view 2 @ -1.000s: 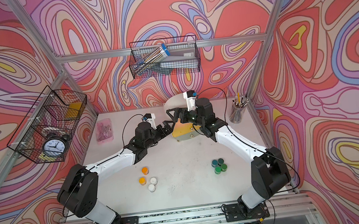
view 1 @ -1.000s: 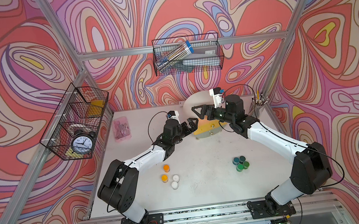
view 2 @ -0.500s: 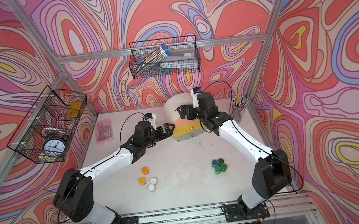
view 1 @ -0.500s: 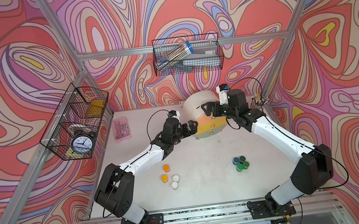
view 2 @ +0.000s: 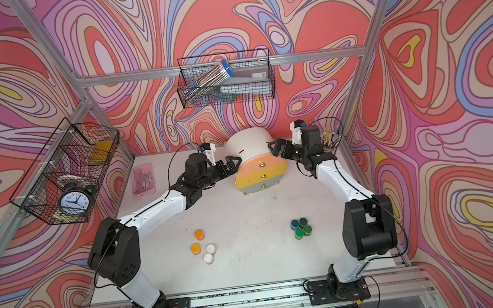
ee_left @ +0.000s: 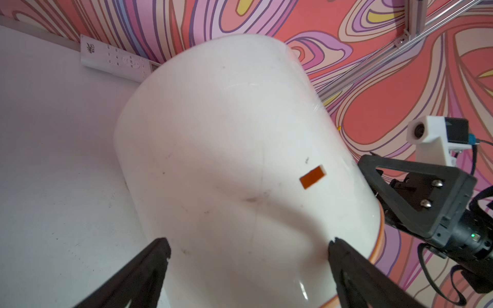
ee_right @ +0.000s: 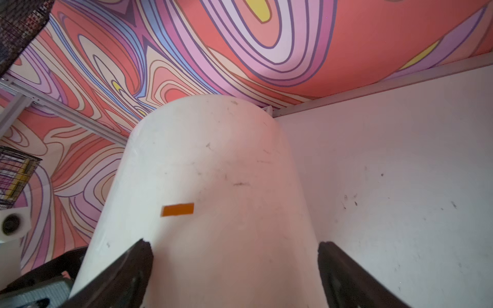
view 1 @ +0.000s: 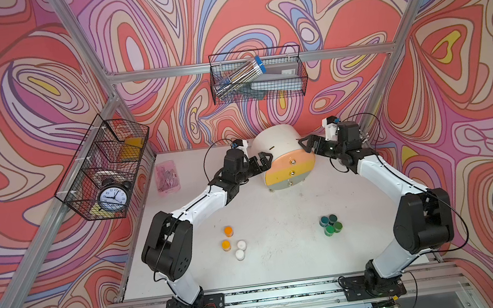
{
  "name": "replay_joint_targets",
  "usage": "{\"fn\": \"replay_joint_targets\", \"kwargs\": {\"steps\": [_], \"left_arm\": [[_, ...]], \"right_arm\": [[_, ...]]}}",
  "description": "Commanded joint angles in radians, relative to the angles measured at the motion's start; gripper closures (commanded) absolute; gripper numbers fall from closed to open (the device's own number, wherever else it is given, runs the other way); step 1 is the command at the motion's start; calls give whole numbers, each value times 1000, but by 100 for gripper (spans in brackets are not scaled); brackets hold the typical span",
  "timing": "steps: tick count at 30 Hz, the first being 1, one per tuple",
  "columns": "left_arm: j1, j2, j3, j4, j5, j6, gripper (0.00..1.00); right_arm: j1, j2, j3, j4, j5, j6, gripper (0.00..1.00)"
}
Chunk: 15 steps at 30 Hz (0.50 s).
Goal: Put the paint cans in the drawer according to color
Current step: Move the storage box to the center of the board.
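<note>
The drawer [view 1: 283, 157], a cream rounded chest with peach, yellow and grey-green fronts and gold knobs, stands at the back middle in both top views. My left gripper [view 1: 263, 162] is open at its left side; my right gripper [view 1: 307, 146] is open at its right side. The left wrist view has the cream body [ee_left: 226, 160] ahead of my spread left gripper [ee_left: 248, 248]. My right gripper [ee_right: 234, 250] frames the same body [ee_right: 208, 173]. Nearer the front lie the paint cans: two orange [view 1: 228, 231], two white [view 1: 241, 244], and a green-teal cluster [view 1: 330, 224].
A pink bag [view 1: 166, 178] lies at the table's back left. A cup of pencils [view 2: 330, 142] stands in the back right corner behind my right arm. Wire baskets hang on the left wall [view 1: 105, 171] and back wall [view 1: 257, 76]. A white remote [ee_left: 114, 60] lies against the back wall.
My right gripper has drawn away from over the drawer's front to its right side, uncovering the chest. The paint cans have not moved.
</note>
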Motion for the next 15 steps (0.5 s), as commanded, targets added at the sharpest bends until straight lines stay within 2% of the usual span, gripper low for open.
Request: {"fn": "replay_joint_targets", "kwargs": {"steps": [1,8,15], "left_arm": [[-1,21,34,9,4,4,1],[0,30,22,12,16,-10,1],[0,-76,-78,27,2,-31,1]], "right_arm": [[-1,82,-8,-11,-98,17,2],[-2,127,-11,-10,-165,32,2],[44,10,-113,27,-184,75,2]]}}
